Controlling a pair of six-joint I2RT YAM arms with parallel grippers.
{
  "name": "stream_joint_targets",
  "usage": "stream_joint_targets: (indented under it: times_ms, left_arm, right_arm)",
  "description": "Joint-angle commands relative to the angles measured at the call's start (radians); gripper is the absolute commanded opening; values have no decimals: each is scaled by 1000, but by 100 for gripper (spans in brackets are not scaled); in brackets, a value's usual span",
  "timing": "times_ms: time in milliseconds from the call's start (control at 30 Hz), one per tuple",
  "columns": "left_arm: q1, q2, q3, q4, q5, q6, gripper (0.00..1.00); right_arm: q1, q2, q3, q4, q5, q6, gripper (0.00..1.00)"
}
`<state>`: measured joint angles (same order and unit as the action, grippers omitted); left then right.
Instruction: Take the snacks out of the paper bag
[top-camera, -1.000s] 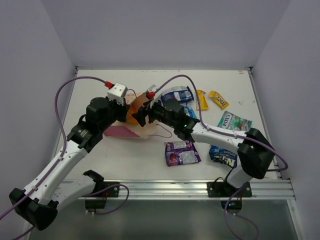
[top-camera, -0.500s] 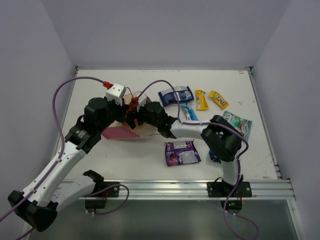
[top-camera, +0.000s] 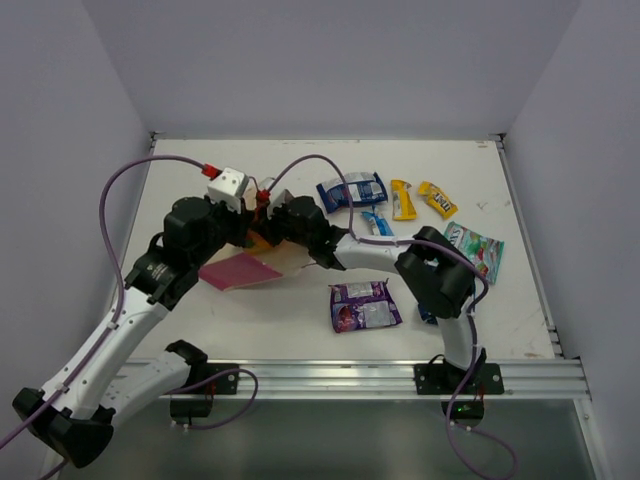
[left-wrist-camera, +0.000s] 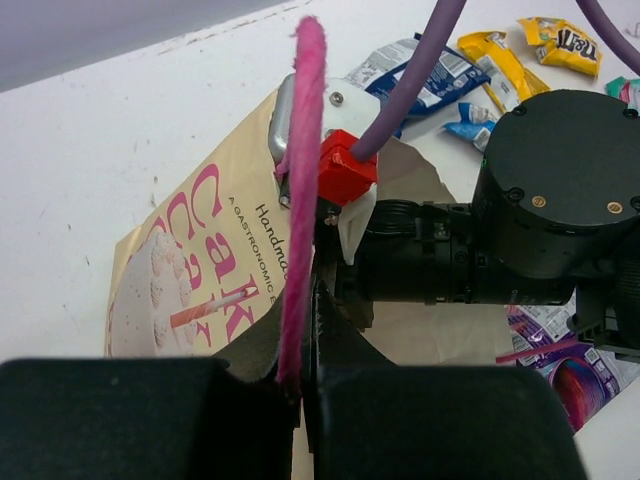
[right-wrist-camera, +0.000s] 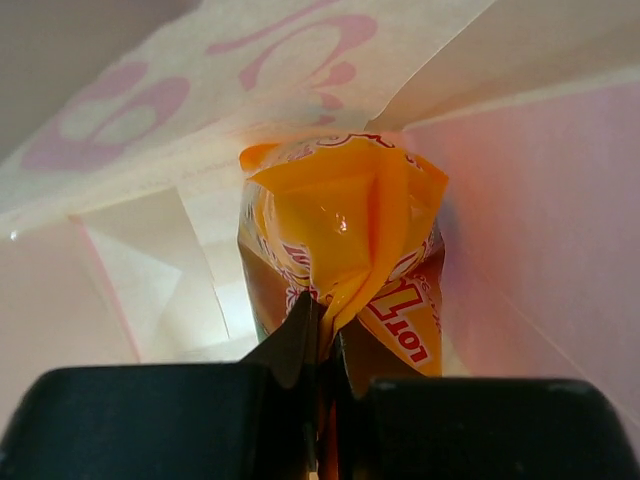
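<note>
With the left gripper pinching the pink string handle to steady the paper bag, the right gripper, deep inside the bag, pinches an orange snack, which probably next needs a straight pull back out through the mouth.

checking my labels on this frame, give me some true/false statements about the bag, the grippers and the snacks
1. The right gripper is shut on an orange wrapper inside the paper bag. True.
2. The left gripper is open and clear of the bag. False: it pinches the bag's pink string handle.
3. A purple pouch lies on the table, outside the bag. True.
4. The bag stands upright. False: it is tipped over, printed face up.
5. No yellow wrapper is out of the bag. False: two yellow wrappers lie on the table.
</note>
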<state>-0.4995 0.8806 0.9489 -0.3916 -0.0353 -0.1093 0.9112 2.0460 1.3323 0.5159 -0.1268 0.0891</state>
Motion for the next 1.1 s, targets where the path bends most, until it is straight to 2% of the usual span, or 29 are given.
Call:
stream_joint_targets:
  times_ms: [0,133,200,433,667,767,800,900,1067]
  left_arm:
    - [-10,-28,13,3,40,0,0]
    - [-10,-23,-10,-1,-70,-3,0]
    - [-8,-9,-21,0,-90,-6,0]
    - [-8,15,-21,40,-112,5,0]
    - [-8,31,10,49,-132,31,0]
    - [-8,11,2,50,-115,52,0]
    - [-8,5,1,48,-106,71,0]
    - [-7,-14,-9,43,-78,94,0]
    - [-8,-46,-18,42,24,146,0]
  right_arm:
    - [0,-122,-44,-51,-78,-25,0]
    - [0,-312,-117,-109,-155,-31,0]
    - [0,-387,-113,-205,-183,-41,0]
    - [-1,-670,63,-569,-246,-51,0]
    - [-55,-776,306,-809,-140,-57,0]
    - [-171,-779,386,-846,-80,-39,0]
    - [-255,-774,401,-852,-70,-13,0]
    - [-407,-747,438,-853,-71,14,0]
    - [-570,-632,466,-837,21,-22,0]
